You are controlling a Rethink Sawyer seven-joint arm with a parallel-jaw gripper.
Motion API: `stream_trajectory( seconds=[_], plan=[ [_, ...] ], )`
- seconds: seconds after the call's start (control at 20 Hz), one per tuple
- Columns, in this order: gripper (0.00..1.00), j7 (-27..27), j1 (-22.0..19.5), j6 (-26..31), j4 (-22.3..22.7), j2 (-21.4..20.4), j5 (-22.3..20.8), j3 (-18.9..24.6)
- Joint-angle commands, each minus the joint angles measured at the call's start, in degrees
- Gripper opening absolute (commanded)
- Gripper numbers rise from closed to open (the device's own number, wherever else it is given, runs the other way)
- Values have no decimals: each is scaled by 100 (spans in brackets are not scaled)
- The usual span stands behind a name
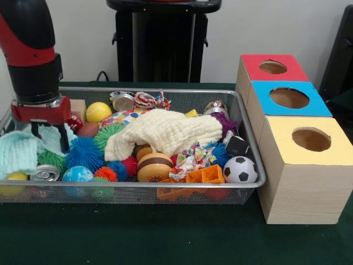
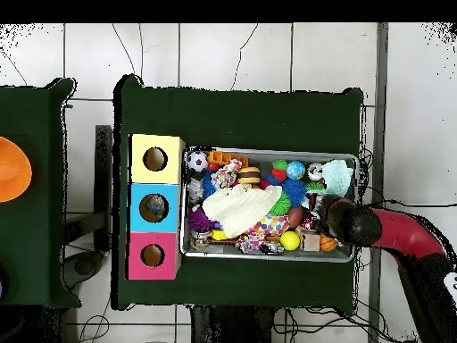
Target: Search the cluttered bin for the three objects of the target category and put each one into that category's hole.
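Note:
A wire mesh bin (image 1: 251,149) (image 2: 268,256) is packed with toys. A cream cloth (image 1: 165,132) (image 2: 239,205) lies over the middle, and a pale teal cloth (image 1: 19,152) (image 2: 336,175) is bunched at the left end in the front view. My gripper (image 1: 49,144) (image 2: 325,208) hangs over that left end, open, its fingers (image 1: 64,141) straddling a fold of the teal cloth. Beside the bin stand three boxes with round holes: red (image 1: 273,67) (image 2: 152,255), blue (image 1: 289,97) (image 2: 154,207) and yellow (image 1: 311,139) (image 2: 155,159).
Around the cloths lie a yellow ball (image 1: 98,111), a soccer ball (image 1: 240,170), a toy burger (image 1: 154,167), blue and green spiky balls (image 1: 85,153), an orange block (image 1: 205,175) and a globe ball (image 1: 77,174). An orange object (image 2: 12,170) sits on the side table.

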Motion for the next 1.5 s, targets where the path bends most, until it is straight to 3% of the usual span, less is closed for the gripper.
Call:
stream_trajectory(
  seconds=[0.05, 0.35, 0.4, 1.1, 1.5],
  plan=[
    [100, -1826, -9, 706, -492, 528, -155, 612],
    [100, -1730, -77, 742, -455, 543, -130, 634],
    [0, -1704, -80, 727, -445, 535, -146, 632],
    [0, -1476, -19, 803, -300, 456, -73, 619],
    [0, -398, 452, 863, 318, -145, 230, 339]
  ],
)
